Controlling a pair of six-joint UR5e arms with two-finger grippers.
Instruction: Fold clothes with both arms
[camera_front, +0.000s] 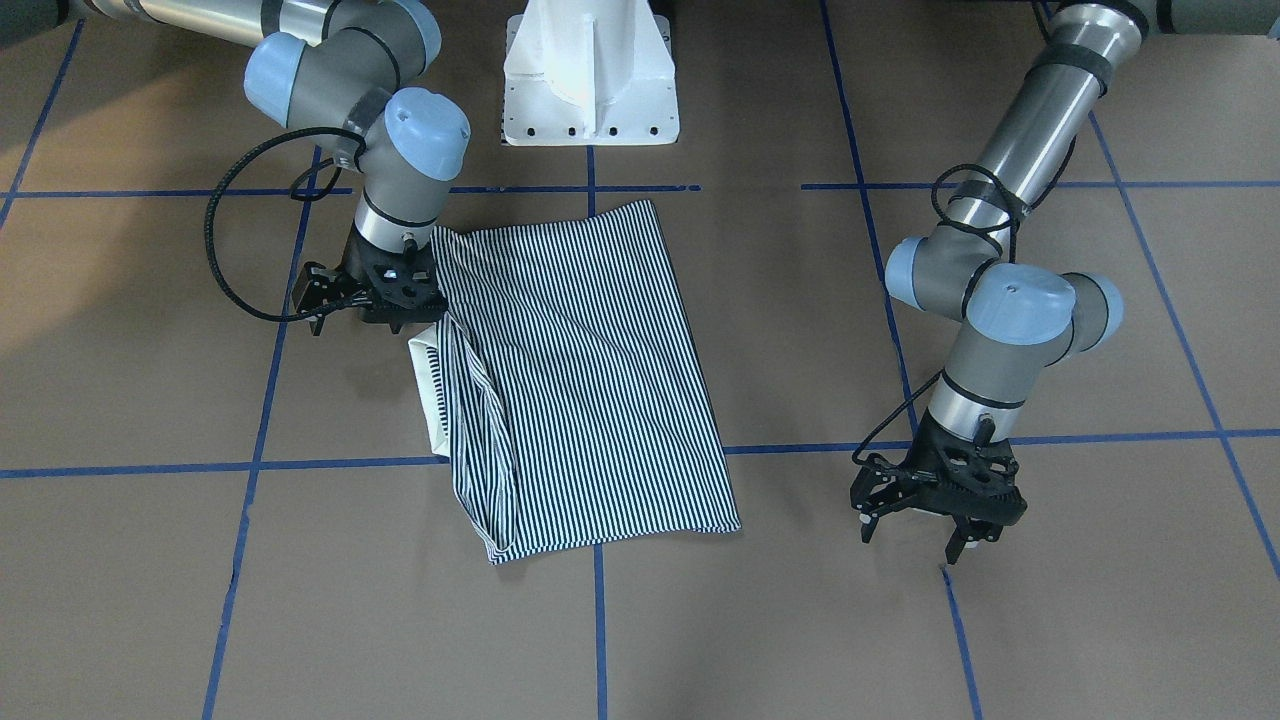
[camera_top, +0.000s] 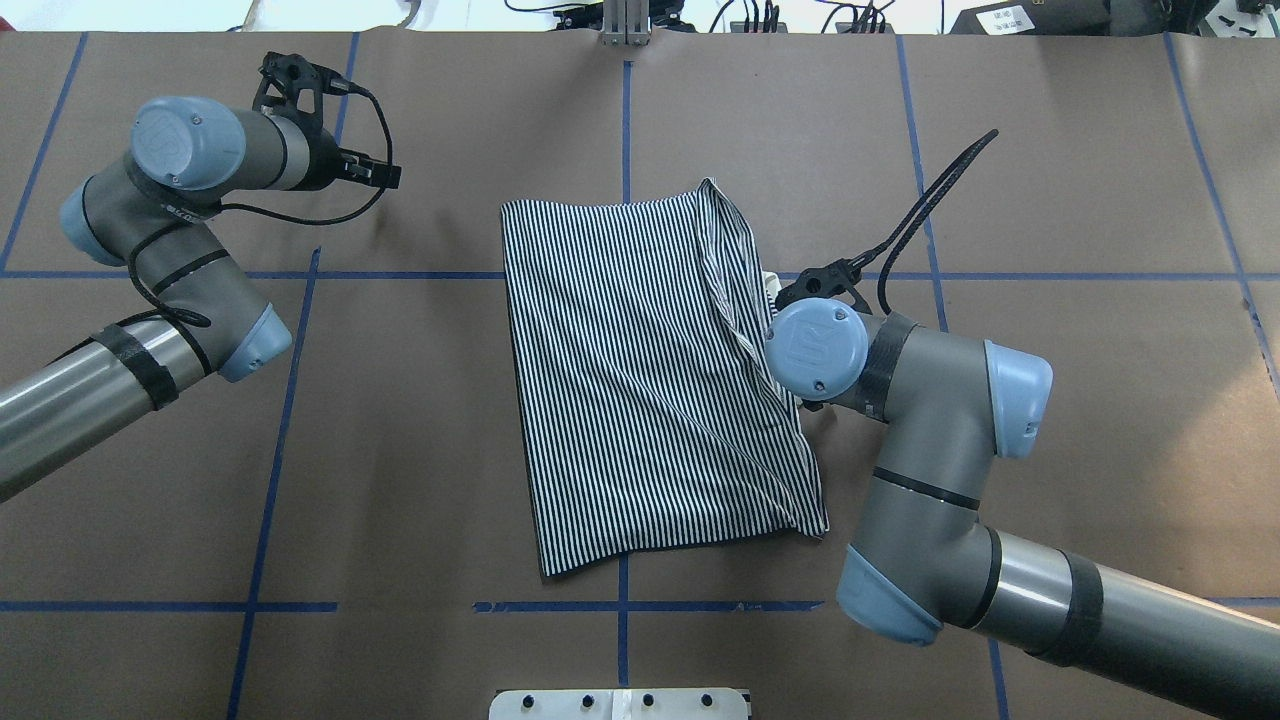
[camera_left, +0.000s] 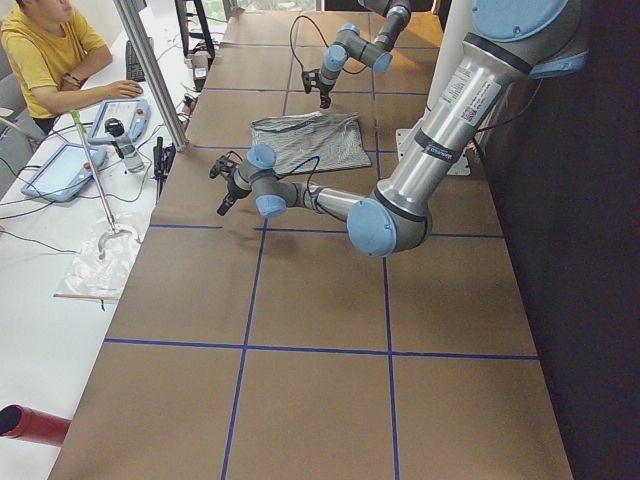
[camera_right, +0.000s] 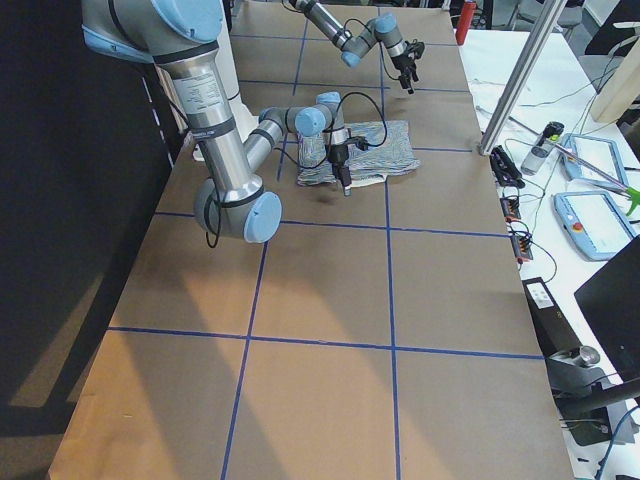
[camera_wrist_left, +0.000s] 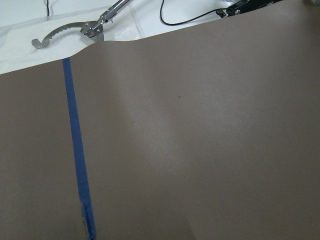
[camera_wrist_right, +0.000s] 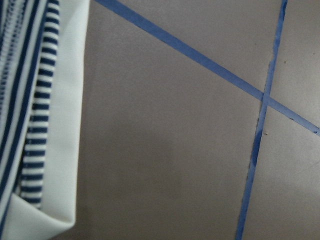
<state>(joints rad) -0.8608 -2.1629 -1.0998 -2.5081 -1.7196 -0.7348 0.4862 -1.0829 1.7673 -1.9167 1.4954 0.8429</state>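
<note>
A navy-and-white thin-striped polo shirt (camera_front: 590, 380) is found folded into a rough rectangle at the middle of the brown paper-covered table (camera_front: 130, 600), which is marked with blue tape grid lines (camera_front: 600, 630). Directions are taken from the overhead view. A plain white collar (camera_front: 428, 400) is seen protruding at the shirt's 3 o'clock edge. The right arm's black clawed gripper (camera_front: 360, 318) is positioned just beside that same edge; its jaws are wide open. The left arm's black clawed gripper (camera_front: 910, 540) is held at the shirt's 10 o'clock, well apart from it, jaws spread wide and gripping nothing.
</note>
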